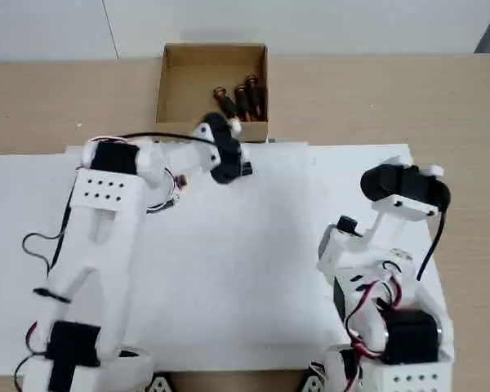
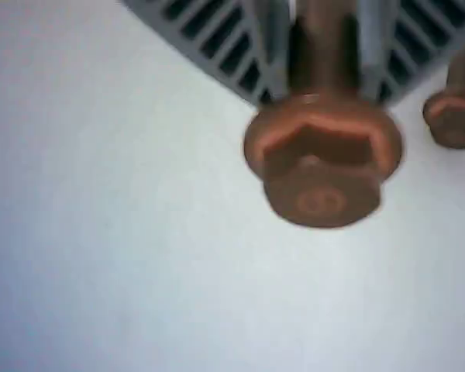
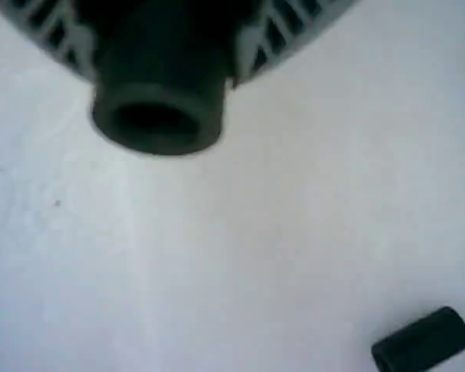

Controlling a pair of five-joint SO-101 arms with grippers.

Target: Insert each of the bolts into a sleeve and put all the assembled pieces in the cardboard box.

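Though small, probably dense and rigid: treat the bolt (image 2: 322,159) as solid metal, coppery, with a hexagonal head over a round flange. Clenched by its shank in the ribbed grey left fingers (image 2: 209,35), head-down above the white sheet (image 1: 253,269). Looks smooth, so likely slick against plastic; best taken on the shank, clear of the flange, as here. Shares that view with a second bolt (image 2: 453,118), near and farther back. Grasped in the right fingers (image 3: 287,23): a black sleeve (image 3: 159,108), matte, tubular, with an open bore at the free end. Judged light and stiff, perhaps slightly rubbery; hold around the barrel and leave the mouth free for the shank. Loose on the sheet, well apart from it: a spare sleeve (image 3: 422,341), lying on its side and apt to roll. From above, places the left fingers just beside the front wall of the cardboard box (image 1: 173,82) on the bench (image 1: 65,90), with three assembled pieces (image 1: 241,98) already inside, side by side. Calls for shank and bore squarely aligned to avoid jamming.
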